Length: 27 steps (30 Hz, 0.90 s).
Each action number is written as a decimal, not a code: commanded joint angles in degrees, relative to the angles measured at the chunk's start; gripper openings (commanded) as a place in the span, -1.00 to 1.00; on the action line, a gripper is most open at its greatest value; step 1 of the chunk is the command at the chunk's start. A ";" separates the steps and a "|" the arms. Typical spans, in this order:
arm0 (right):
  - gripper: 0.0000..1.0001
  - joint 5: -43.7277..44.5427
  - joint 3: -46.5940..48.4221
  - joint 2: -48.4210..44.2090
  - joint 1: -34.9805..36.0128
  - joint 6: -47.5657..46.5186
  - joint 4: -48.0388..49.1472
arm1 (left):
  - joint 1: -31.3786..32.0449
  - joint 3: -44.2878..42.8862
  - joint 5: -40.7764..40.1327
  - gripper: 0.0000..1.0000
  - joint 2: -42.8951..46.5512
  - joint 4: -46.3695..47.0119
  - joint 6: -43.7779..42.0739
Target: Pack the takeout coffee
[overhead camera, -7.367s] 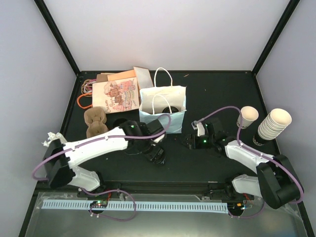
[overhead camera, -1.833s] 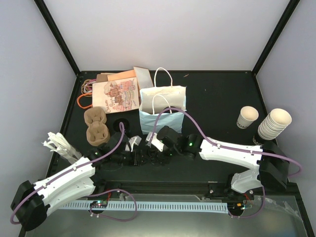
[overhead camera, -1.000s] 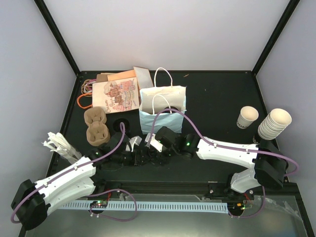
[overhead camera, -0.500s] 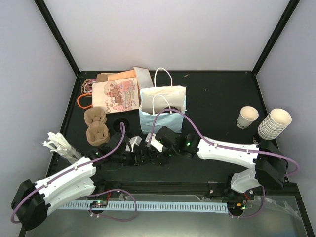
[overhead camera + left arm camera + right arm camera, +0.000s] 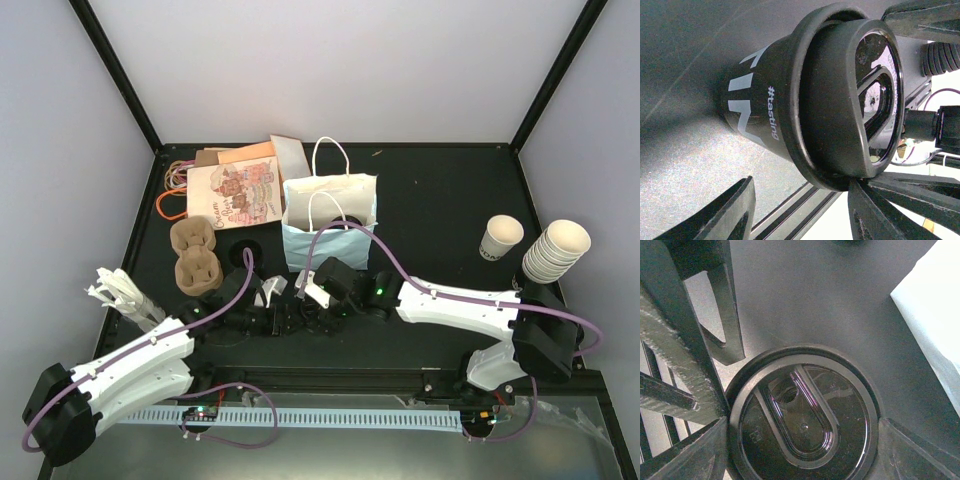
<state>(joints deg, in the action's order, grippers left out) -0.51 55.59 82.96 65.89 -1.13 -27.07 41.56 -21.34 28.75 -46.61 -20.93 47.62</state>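
The right hand (image 5: 803,426) straddles the lidded coffee (image 5: 840,100) from above, grip uncertain, likely bound for the bag (image 5: 330,215); the left hand (image 5: 801,195) gapes alongside.

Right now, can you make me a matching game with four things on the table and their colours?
Things:
1 takeout coffee
2 standing paper bag
3 stack of cups
4 cup carrier

Colours:
A brown
B black lid
C light blue
D cream

Pairs: 1-B, 2-C, 3-D, 4-A

Takeout coffee (image 5: 802,427) before bag (image 5: 330,230), carrier (image 5: 195,255) left
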 commanded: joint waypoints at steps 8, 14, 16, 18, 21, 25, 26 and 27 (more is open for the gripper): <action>0.51 -0.04 0.95 1.37 0.02 0.34 -0.97 | -0.52 0.65 0.42 0.05 -0.27 1.35 -0.10; 0.45 -0.03 0.88 1.90 0.03 0.42 -1.16 | -0.56 1.77 0.77 0.00 -0.74 2.79 0.38; 0.43 -0.08 0.89 1.94 0.03 0.42 -1.31 | -0.59 2.12 0.79 0.00 -0.89 3.23 0.56; 0.42 -0.14 0.85 1.99 0.03 0.43 -1.32 | -0.57 2.46 0.78 -0.01 -1.14 3.58 0.55; 0.39 -0.34 0.83 2.02 0.02 0.66 -1.13 | -0.59 3.24 0.72 -0.02 -1.75 4.24 0.74; 0.37 -0.46 0.66 2.41 -0.02 0.94 -1.12 | -0.57 4.31 0.80 -0.03 -2.49 4.98 1.30; 0.36 -0.36 0.66 2.51 0.02 1.08 -1.18 | -0.60 4.56 0.68 -0.03 -2.58 5.11 1.46; 0.36 -0.17 0.66 2.60 0.02 1.19 -1.29 | -0.58 4.74 0.62 -0.03 -2.61 5.11 1.66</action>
<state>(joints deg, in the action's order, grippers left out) -0.47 55.86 83.35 65.76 -1.10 -27.46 41.17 -18.79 30.85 -47.42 -15.51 48.21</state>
